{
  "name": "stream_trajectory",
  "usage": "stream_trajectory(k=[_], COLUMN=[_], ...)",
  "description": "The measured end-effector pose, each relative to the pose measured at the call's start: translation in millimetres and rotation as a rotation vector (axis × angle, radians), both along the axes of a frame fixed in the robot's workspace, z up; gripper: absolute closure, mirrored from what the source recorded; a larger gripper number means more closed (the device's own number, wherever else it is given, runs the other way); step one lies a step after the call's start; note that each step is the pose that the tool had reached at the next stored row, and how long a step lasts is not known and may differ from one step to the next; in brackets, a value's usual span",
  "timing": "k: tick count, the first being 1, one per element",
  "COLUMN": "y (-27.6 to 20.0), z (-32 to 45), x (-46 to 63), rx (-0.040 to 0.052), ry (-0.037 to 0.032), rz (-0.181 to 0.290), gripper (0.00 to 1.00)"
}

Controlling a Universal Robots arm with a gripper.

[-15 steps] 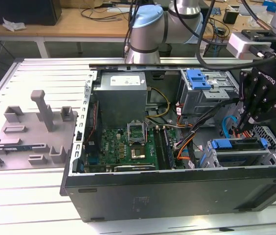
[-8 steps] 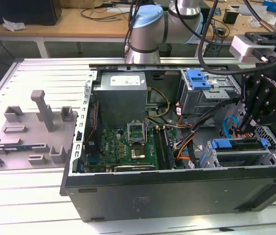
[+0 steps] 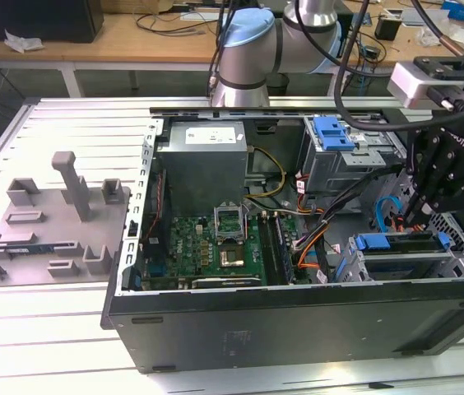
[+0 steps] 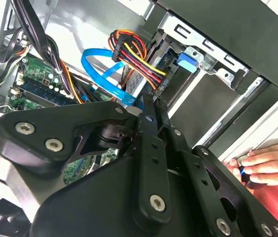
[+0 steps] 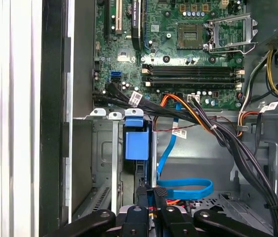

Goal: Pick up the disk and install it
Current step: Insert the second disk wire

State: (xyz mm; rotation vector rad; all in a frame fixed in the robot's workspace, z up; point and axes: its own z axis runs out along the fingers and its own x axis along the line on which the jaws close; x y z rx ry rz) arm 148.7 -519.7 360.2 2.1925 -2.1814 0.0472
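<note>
White slatted bench [image 3: 51, 329] carried an open black computer case [image 3: 298, 329] lying on its side, with a grey plastic fixture with upright posts [image 3: 51, 222] well apart toward the exterior view's left. Inside the case lay a green motherboard [image 3: 215, 243], and a bare blue plastic bracket [image 3: 333, 133] sat on the upper metal cage. The black gripper [image 3: 429, 206] hung over the lower metal drive bay [image 3: 462, 255] at the exterior view's right. The silver hard drive in its blue plastic frame, the disk [image 3: 405, 265], sat in that bay.

In the second wrist view the gripper [image 4: 146, 106] had its fingers drawn narrow, nothing visible between them, pointing toward the bay beside a blue flat cable [image 4: 99, 69]. The disk [image 4: 186, 61] showed by its blue tab inside the bay. A person's hand [image 4: 264, 165] was over the bench beyond the case.

In the first wrist view the gripper [image 5: 151, 192] stood just beside the bay, the disk [image 5: 134, 143] lodged within and the blue flat cable [image 5: 188, 187] looped close by.

By my judgement the pick was done and the installing was in hand. Any further push would call for a line straight along the bay, clear of the cable.
</note>
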Motion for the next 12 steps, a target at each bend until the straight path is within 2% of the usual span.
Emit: stream_trajectory(k=[12], y=[-2.0], z=[-2.0], x=[-2.2], rx=[0.0067], ry=[-0.0101], rz=[0.0], gripper=[0.84])
